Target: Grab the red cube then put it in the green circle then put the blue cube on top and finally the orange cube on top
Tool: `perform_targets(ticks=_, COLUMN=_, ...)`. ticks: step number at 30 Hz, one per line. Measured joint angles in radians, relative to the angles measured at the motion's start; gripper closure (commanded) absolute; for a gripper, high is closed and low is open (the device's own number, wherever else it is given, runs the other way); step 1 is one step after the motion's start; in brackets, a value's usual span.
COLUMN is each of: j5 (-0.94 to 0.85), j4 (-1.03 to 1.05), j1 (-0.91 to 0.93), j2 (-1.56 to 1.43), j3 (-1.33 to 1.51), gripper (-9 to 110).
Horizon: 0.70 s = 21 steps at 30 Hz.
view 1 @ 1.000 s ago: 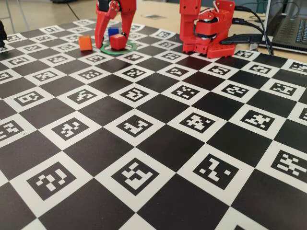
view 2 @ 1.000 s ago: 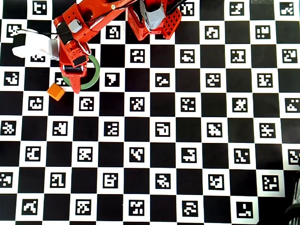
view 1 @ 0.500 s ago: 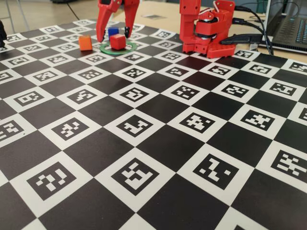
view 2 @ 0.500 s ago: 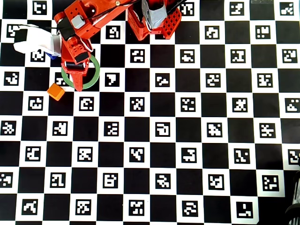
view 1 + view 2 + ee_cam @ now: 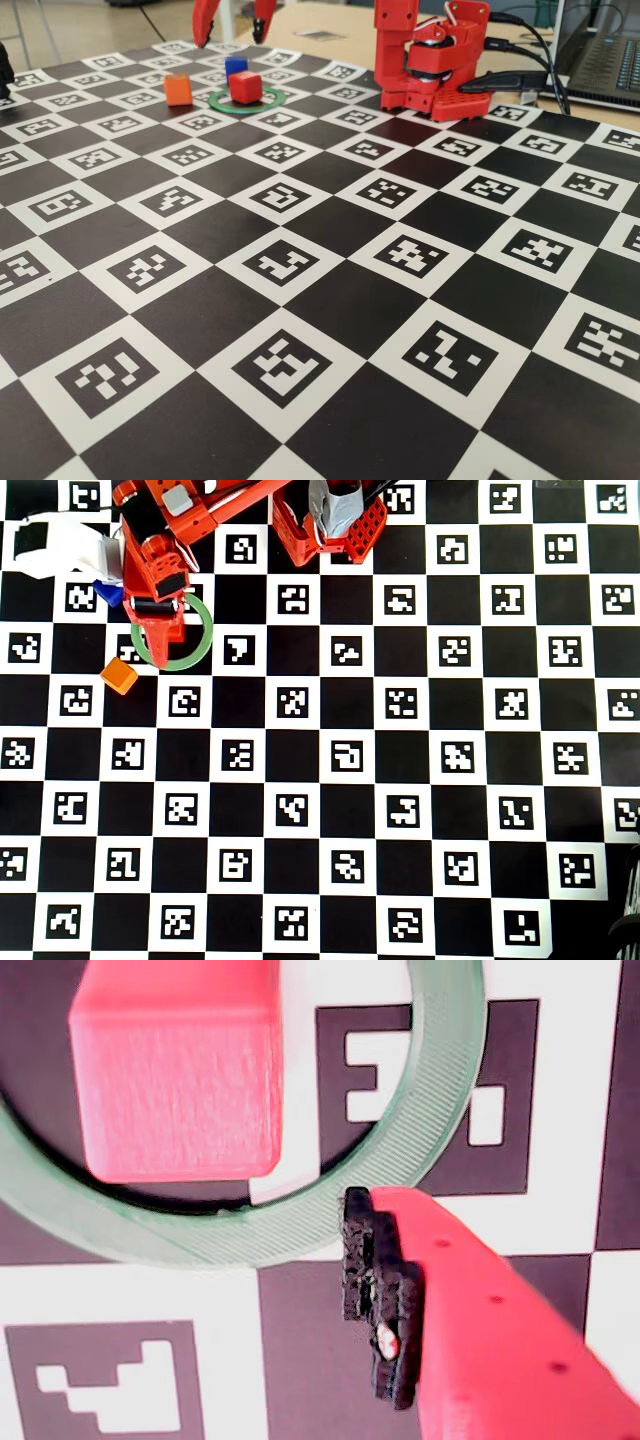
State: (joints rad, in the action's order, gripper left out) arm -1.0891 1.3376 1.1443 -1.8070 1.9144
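The red cube (image 5: 245, 86) sits on the mat inside the green circle (image 5: 222, 101), and fills the upper left of the wrist view (image 5: 175, 1070) with the green circle (image 5: 440, 1110) curving round it. My gripper (image 5: 231, 35) hangs open well above the cube, touching nothing. One red finger with a black pad (image 5: 380, 1290) shows in the wrist view. The blue cube (image 5: 236, 66) stands just behind the ring, and the orange cube (image 5: 178, 89) is to the ring's left. From overhead, my gripper (image 5: 160, 650) hides the red cube; the blue cube (image 5: 107, 592) and orange cube (image 5: 119, 676) show.
The arm's red base (image 5: 430, 65) stands at the back of the black-and-white marker mat (image 5: 330, 290). A laptop (image 5: 605, 60) and cables lie behind it at the right. A white wrist part (image 5: 60, 542) sticks out left of the arm.
My gripper let go of the red cube and rose straight up, fingers spread. The red cube stays in the green circle; blue and orange cubes have not moved.
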Motion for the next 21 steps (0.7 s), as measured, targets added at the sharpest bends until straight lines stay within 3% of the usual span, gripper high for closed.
perform_targets(ticks=21, j5=-0.126, j4=0.147, j1=0.166, j2=0.109, j3=-0.268, gripper=54)
